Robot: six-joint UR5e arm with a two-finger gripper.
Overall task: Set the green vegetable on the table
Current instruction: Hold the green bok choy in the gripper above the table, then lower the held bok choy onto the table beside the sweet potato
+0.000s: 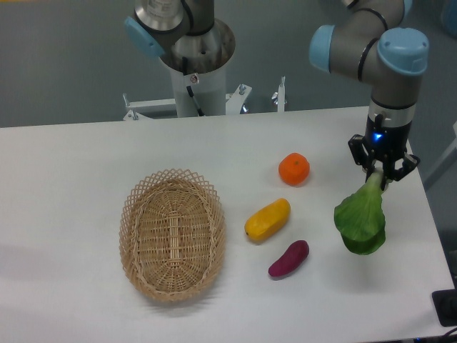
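Note:
The green vegetable (pixel 362 220) hangs at the right side of the white table (pixel 71 164), its broad dark leaf pointing down and its pale stalk up. My gripper (pixel 378 174) is shut on the stalk's top end, with the leaf dangling below it. Whether the leaf tip touches the tabletop I cannot tell.
An oval wicker basket (pixel 172 233) lies left of centre, with nothing in it. An orange (pixel 294 169), a yellow fruit (pixel 268 219) and a small purple piece (pixel 289 259) lie between the basket and the vegetable. The table's right edge runs close to the vegetable.

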